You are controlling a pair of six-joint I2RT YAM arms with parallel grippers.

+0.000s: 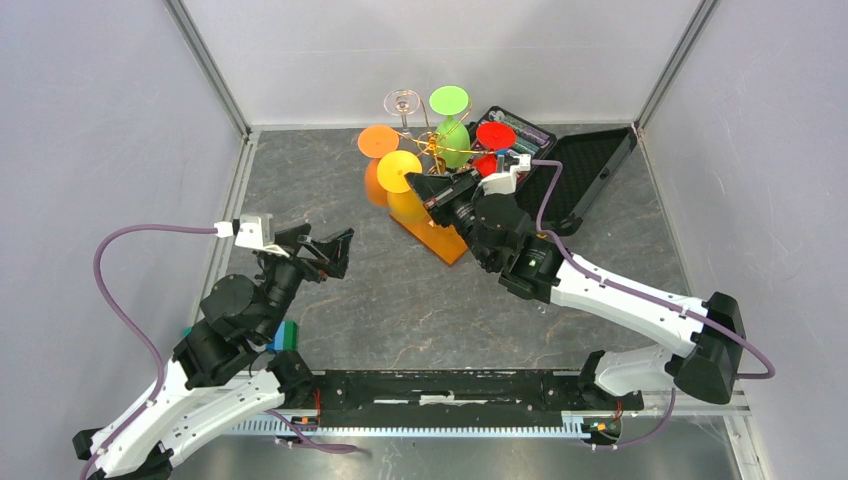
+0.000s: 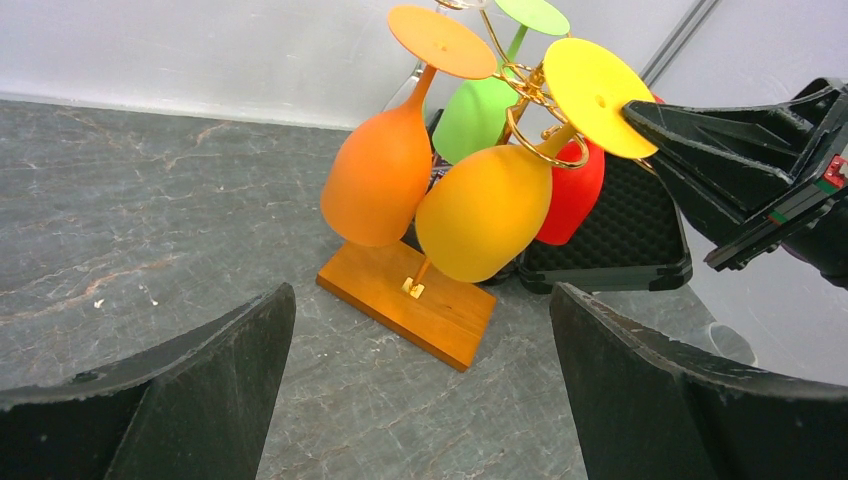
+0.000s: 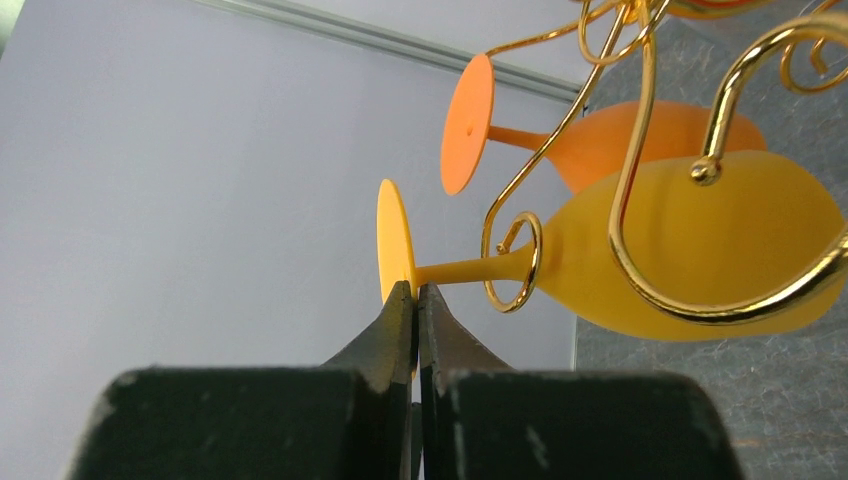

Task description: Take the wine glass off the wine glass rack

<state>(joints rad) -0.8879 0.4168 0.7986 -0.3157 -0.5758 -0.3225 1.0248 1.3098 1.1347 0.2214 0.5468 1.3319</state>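
We see the right gripper [image 1: 413,181], jaws at the yellow wine glass [image 1: 396,169] on the rack [image 1: 447,151]; left gripper [image 1: 338,251] well apart.

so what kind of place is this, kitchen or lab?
Looks like a lab robot cell, not a kitchen: plain grey panel walls in metal framing, robot arms on a mounting rail, and a wine glass rack as prop, its yellow wine glass pinched by the right gripper.

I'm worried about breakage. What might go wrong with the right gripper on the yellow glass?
The right gripper pinches only the foot rim of the yellow glass; it may slip out.
The stem sits in a curl of the wine glass rack; a skewed pull could snag and tip it.
The orange glass hangs close beside and could get knocked.
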